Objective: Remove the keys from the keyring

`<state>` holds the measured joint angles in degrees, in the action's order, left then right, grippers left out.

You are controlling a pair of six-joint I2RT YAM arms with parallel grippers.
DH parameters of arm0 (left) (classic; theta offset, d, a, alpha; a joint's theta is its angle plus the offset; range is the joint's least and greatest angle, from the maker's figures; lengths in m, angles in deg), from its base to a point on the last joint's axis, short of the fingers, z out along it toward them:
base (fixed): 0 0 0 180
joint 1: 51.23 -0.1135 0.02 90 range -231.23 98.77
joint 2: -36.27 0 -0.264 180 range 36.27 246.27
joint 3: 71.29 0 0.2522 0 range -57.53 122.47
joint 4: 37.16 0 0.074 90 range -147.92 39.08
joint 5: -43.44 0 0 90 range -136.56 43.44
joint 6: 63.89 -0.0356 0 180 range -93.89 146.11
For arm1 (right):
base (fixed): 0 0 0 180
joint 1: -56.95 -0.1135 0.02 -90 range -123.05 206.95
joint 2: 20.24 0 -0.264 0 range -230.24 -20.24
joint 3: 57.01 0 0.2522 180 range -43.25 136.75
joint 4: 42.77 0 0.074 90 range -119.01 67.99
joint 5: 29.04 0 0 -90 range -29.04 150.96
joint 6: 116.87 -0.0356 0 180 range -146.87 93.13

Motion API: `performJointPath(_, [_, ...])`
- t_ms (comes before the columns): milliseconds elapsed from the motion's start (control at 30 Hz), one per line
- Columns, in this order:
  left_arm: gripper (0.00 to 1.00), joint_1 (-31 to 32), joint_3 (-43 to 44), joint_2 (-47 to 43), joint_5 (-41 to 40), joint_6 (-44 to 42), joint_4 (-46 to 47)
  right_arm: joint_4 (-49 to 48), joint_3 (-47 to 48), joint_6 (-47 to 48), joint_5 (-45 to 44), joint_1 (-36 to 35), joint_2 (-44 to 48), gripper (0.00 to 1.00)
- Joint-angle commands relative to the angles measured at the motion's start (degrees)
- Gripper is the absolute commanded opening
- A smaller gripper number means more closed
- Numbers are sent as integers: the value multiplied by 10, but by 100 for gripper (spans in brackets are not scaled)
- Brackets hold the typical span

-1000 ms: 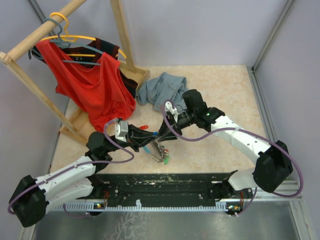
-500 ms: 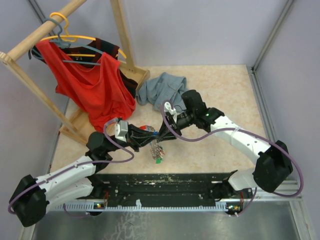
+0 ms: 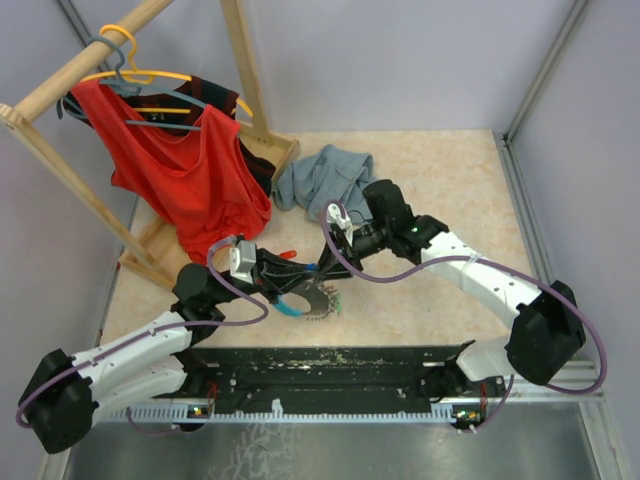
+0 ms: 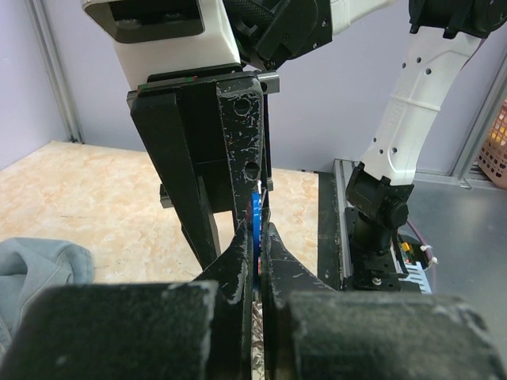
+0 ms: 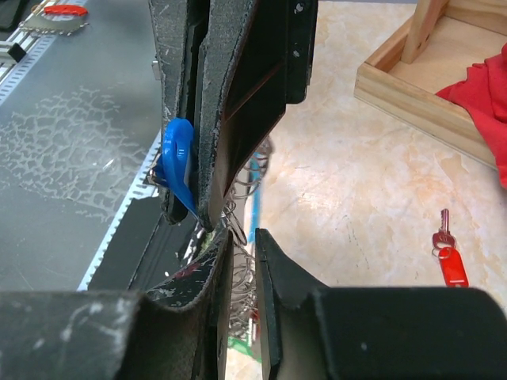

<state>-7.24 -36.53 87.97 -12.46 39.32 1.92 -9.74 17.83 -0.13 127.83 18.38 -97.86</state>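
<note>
The keyring hangs between my two grippers well above the table. Its light blue loop (image 3: 289, 308) curls below the left gripper (image 3: 298, 280), which is shut on the blue part (image 4: 256, 212). In the right wrist view the blue loop (image 5: 177, 154) bulges beside the left fingers (image 5: 238, 79). The silvery chain (image 5: 242, 273) fills the narrow gap of my right gripper (image 5: 242, 237), whose jaws are still part open around it. The bunch of keys (image 3: 322, 300) fans out under the right gripper (image 3: 322, 272); a green bit (image 5: 242, 348) shows low down. One red key (image 3: 287, 254) lies loose on the table.
A grey-blue cloth garment (image 3: 322, 172) lies behind the grippers. The wooden rack (image 3: 262, 150) with a red shirt (image 3: 190, 170) on hangers stands at the back left. The black rail (image 3: 330, 365) runs along the near edge. The loose red key (image 5: 450, 257) lies near the rack's base (image 5: 412, 87).
The right jaws have narrowed around the chain. The key bunch, hanging down with the green key lowest, has swung up and fanned out; the blue loop now shows below the left gripper.
</note>
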Motion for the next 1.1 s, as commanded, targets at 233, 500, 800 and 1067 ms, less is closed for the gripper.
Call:
performJointPath(233, [0, 0, 24, 8, 6, 12, 55, -15, 14, 6, 32, -1, 12, 19])
performJointPath(500, [0, 0, 20, 4, 6, 13, 56, 13, 19, 41, 52, -1, 13, 15])
performJointPath(800, [0, 0, 16, -2, 0, 12, 56, 23, 22, 52, 57, -1, 12, 0])
performJointPath(1067, [0, 0, -2, -28, -8, 5, 48, 21, 25, 44, 73, 13, 15, 0])
